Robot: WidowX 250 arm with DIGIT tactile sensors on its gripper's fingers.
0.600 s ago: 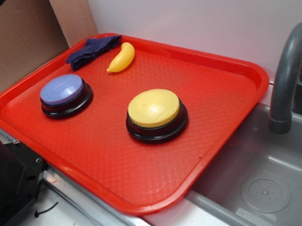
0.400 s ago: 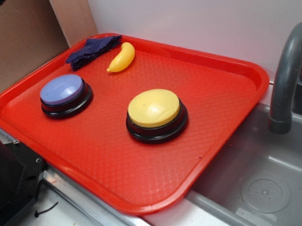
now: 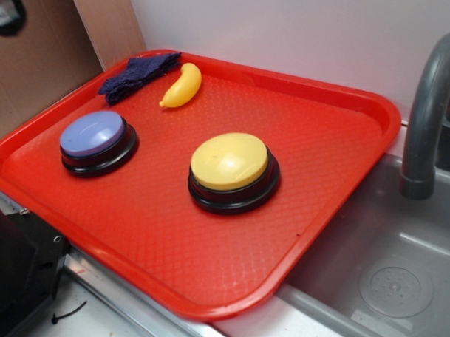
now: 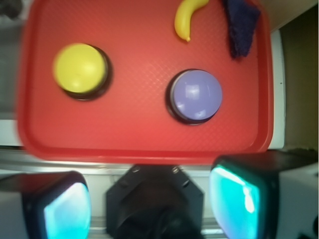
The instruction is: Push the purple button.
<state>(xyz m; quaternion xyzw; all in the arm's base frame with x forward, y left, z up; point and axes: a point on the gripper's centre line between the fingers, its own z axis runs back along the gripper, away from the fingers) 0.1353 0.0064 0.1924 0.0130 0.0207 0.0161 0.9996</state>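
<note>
Gripper [image 4: 149, 199] pads sat wide apart at the bottom of your wrist view, holding nothing and touching nothing, high above the red tray [image 4: 144, 144]. Your target, the purple button [image 4: 195, 95], stood near the tray's edge closest to the arm base, toward the corner holding the dark navy cloth [image 4: 240, 25], with the toy banana [image 4: 187, 17] just beside that cloth. The yellow button [image 4: 79, 68] sat well apart, nearer the tray's middle. Your main risk, as I judged it, was descending off-centre: spread pads could straddle the dome or glance off it, skidding the button across the tray instead of pressing it.
</note>
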